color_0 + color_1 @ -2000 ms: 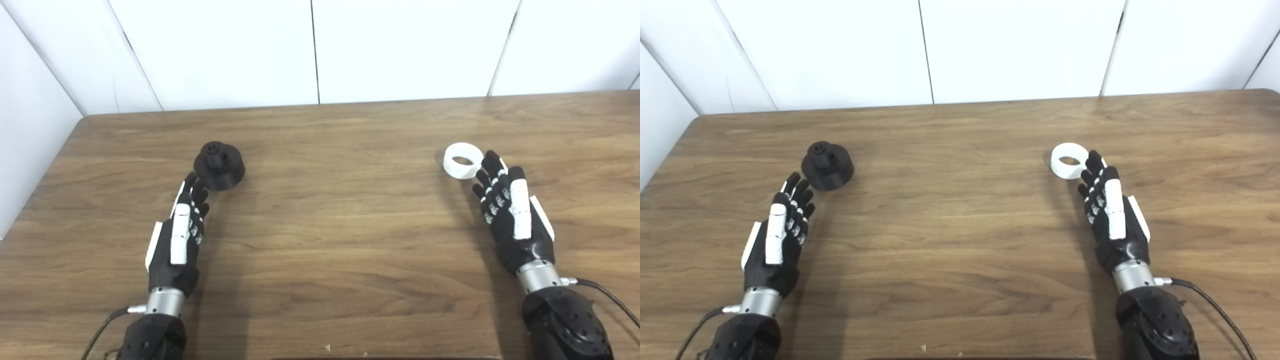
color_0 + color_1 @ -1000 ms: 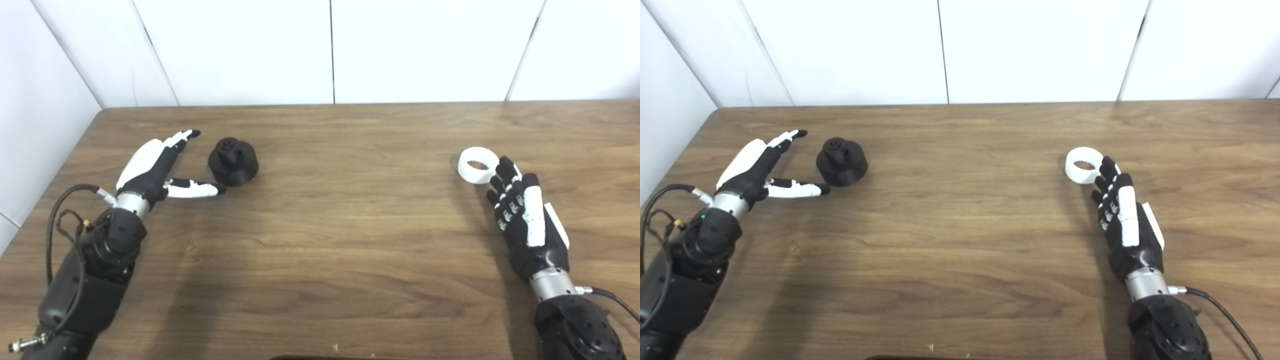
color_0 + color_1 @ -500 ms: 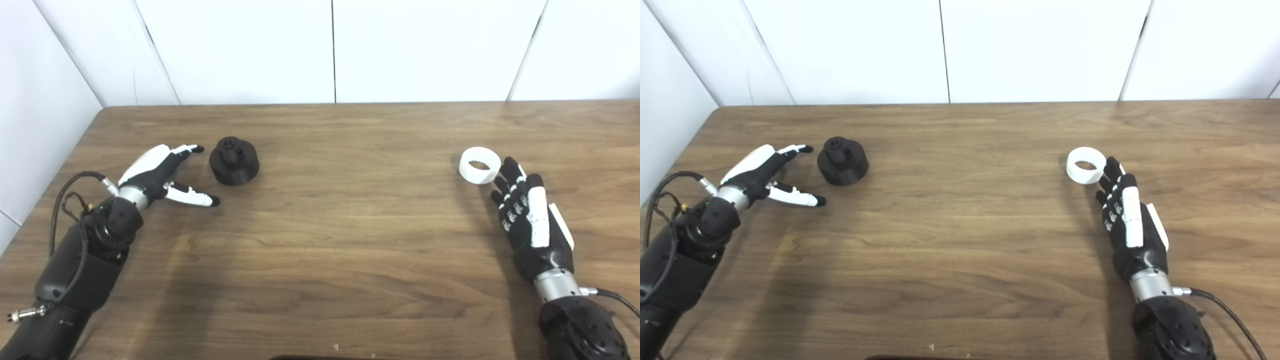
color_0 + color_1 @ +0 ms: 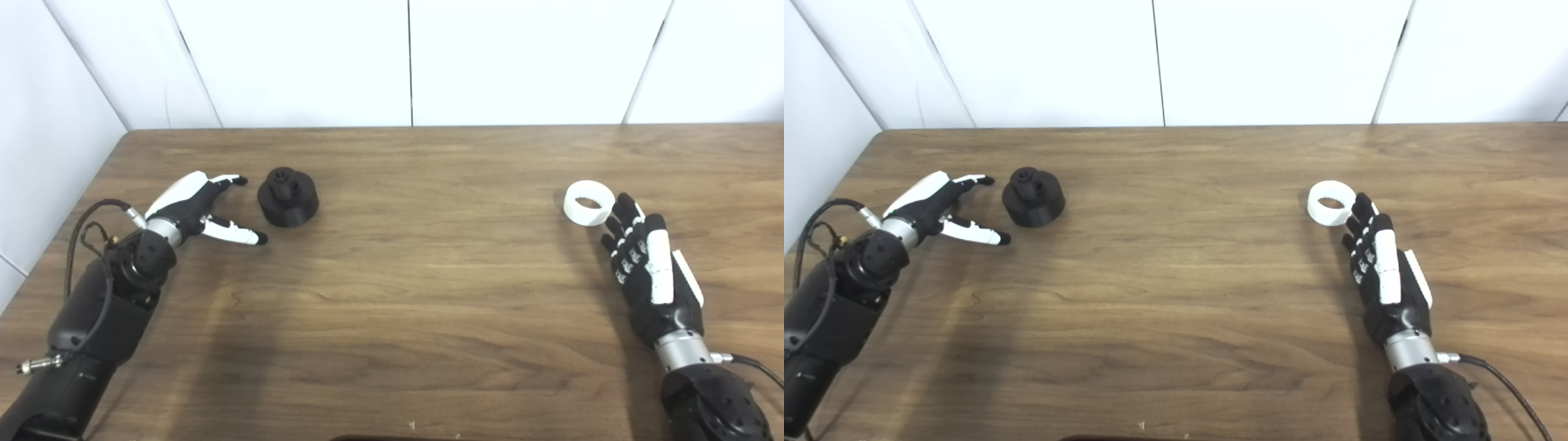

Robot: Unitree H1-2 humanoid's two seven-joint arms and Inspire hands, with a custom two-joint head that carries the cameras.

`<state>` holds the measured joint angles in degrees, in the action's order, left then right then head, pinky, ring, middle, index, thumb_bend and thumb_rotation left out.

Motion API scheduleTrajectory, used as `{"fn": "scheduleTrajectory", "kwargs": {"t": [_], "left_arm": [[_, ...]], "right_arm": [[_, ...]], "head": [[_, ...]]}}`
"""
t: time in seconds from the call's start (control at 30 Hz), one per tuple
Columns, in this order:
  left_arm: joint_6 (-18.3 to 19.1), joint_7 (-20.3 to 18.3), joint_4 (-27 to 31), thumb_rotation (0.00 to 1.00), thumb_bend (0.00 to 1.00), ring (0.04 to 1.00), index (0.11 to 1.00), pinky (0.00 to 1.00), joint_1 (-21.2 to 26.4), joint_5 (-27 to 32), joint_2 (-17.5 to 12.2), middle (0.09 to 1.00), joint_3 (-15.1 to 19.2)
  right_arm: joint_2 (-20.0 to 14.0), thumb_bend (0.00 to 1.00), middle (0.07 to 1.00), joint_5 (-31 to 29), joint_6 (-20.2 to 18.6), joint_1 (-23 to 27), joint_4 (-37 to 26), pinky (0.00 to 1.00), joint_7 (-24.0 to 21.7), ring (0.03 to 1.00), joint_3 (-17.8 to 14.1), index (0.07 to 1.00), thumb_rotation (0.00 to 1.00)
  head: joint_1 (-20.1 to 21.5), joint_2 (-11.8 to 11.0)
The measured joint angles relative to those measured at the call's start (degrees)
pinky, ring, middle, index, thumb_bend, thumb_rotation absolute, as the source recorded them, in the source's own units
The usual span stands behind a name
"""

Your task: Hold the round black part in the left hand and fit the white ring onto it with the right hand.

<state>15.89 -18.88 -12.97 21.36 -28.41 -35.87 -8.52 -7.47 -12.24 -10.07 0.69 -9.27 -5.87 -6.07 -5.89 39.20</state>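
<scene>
Showing no readable markings anywhere. Left hand [image 4: 195, 208] spread open, holding nothing, just left of round black part [image 4: 288, 197] on table [image 4: 404, 269], not touching. Right hand [image 4: 646, 269] flat, fingers extended, fingertips right beside white ring [image 4: 588, 203], contact unclear

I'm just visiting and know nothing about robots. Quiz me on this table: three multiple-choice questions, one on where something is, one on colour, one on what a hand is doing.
1. Where is the white ring?
A. by the right hand's fingertips
B. on the black part
C. at the table's left edge

2. What colour is the round part near the left hand?
A. red
B. black
C. white

3. What is the left hand doing?
A. gripping the part
B. open beside the part
C. holding the ring

Answers: 1 A, the ring lies just beyond the right hand. 2 B, it is all black. 3 B, its fingers are spread and hold nothing.
</scene>
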Motion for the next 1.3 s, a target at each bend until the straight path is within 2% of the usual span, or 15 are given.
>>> {"fn": "scheduleTrajectory", "kwargs": {"t": [0.47, 0.57, 0.83, 0.97, 1.17, 1.3], "left_arm": [[-1.9, 0.3, -2.8, 0.37, 0.99, 1.000, 0.898, 0.90, 2.6, -0.4, 1.0, 0.974, -0.6], [-3.2, 0.4, -3.0, 0.37, 0.98, 1.000, 0.896, 0.92, 3.1, -0.6, 1.3, 0.972, -1.1], [-3.3, 0.5, -4.0, 0.37, 0.99, 1.000, 0.896, 0.94, 4.1, -0.6, 2.9, 0.972, -1.3], [-5.1, 0.6, -5.6, 0.38, 1.00, 1.000, 0.895, 0.94, 4.9, -0.6, 3.1, 0.968, -1.9], [-5.6, 1.6, -5.9, 0.35, 0.99, 1.000, 0.886, 0.92, 5.6, -1.1, 3.5, 0.963, -2.5], [-6.4, 1.9, -6.5, 0.33, 0.98, 1.000, 0.847, 0.92, 5.9, -1.1, 3.9, 0.951, -3.2]], "right_arm": [[0.0, 0.60, 1.000, 0.3, 0.3, -0.4, 0.0, 1.00, 0.0, 1.000, 0.1, 0.987, 1.00], [0.0, 0.60, 1.000, 0.3, 0.6, -0.5, 0.0, 1.00, 0.0, 1.000, 0.1, 0.986, 1.00], [0.1, 0.61, 1.000, 0.3, 0.9, -0.7, 0.0, 1.00, 0.0, 1.000, 0.1, 0.982, 1.00], [0.3, 0.61, 1.000, 0.3, 1.2, -0.9, 0.0, 1.00, 0.0, 1.000, 0.2, 0.982, 1.00], [0.4, 0.61, 1.000, 0.3, 1.6, -1.1, 0.0, 1.00, 0.0, 1.000, 0.1, 0.982, 1.00], [0.5, 0.61, 1.000, 0.3, 1.8, -1.3, 0.0, 1.00, 0.1, 1.000, 0.1, 0.975, 1.00]], "head": [[0.4, -0.2], [0.4, -0.2], [0.7, -0.2], [0.8, -0.3], [1.2, -0.4], [1.5, -0.2]]}}
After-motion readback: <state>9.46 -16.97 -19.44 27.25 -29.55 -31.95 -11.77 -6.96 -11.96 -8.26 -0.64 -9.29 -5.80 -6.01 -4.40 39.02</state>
